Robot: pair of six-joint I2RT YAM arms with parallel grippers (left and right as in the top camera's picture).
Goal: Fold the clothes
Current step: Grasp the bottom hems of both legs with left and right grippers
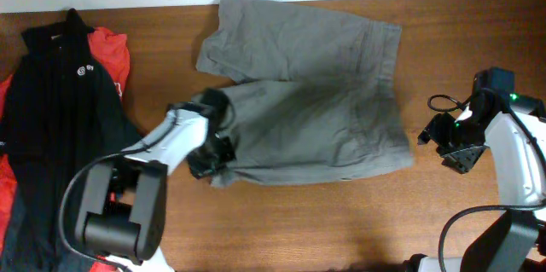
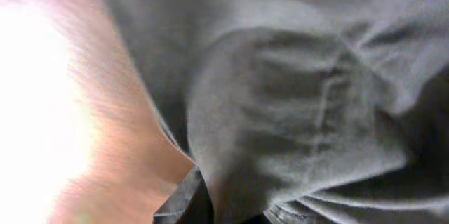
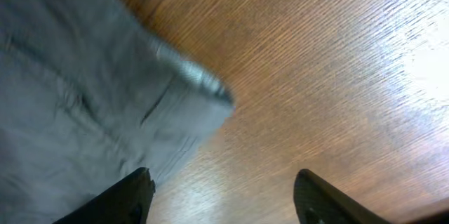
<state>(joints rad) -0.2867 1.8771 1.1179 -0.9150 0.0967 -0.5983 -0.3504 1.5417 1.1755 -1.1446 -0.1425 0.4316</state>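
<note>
The grey shorts lie spread flat on the wooden table, waistband to the right and legs to the left. My left gripper sits at the near leg's hem, shut on a bunch of the shorts' cloth. In the left wrist view the gathered grey fabric covers the middle and right of the frame and hides the fingers. My right gripper hovers just right of the waistband's near corner. Its fingers stand open over bare wood in the right wrist view, with the shorts' corner beside the left finger.
A black jacket lies at the table's left end on top of a red garment. The left arm's base stands at the front left, and the right arm with a looped black cable at the right.
</note>
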